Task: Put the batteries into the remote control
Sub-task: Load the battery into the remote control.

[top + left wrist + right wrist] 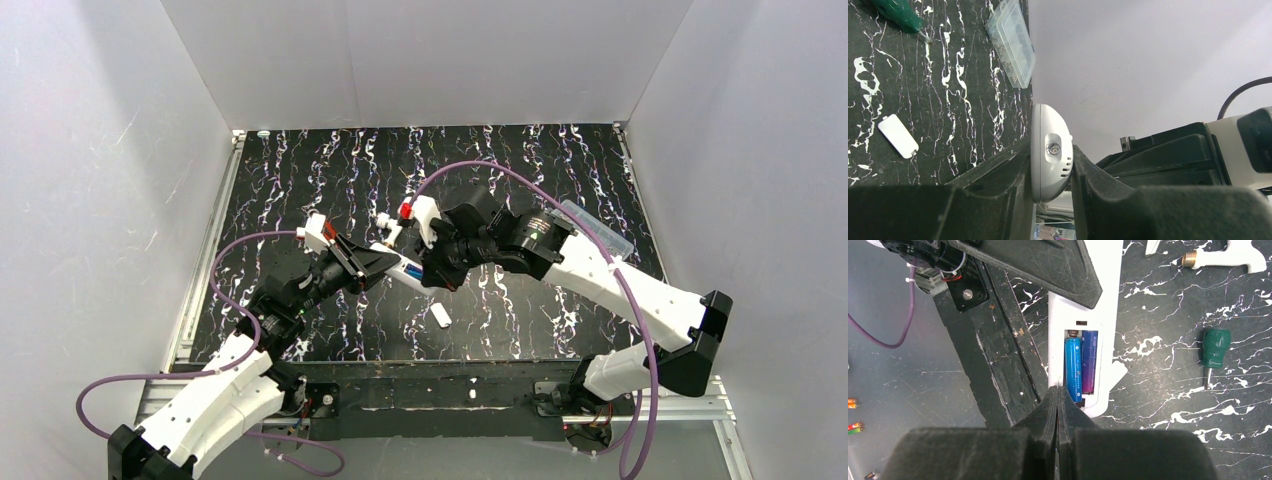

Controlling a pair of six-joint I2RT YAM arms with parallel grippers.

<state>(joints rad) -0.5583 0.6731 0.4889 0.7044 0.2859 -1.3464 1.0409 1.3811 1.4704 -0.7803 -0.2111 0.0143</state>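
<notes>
My left gripper (1050,152) is shut on the remote control (1050,165), a slim white bar held edge-on above the table. The right wrist view shows the remote control (1108,335) with its recess facing up. Two batteries lie side by side in that recess, one blue (1073,367) and one purple (1089,362). My right gripper (1057,390) is shut with nothing between its fingers. Its tips sit at the near end of the blue battery, by the recess edge. From above, both grippers (375,262) (432,272) meet at the remote control (408,270) mid-table.
A small white cover plate (440,316) lies on the black marbled table (300,180) in front of the grippers. A green-handled screwdriver (1215,347), a white pipe fitting (1228,255) and a clear plastic box (1010,42) lie farther off. White walls enclose the table.
</notes>
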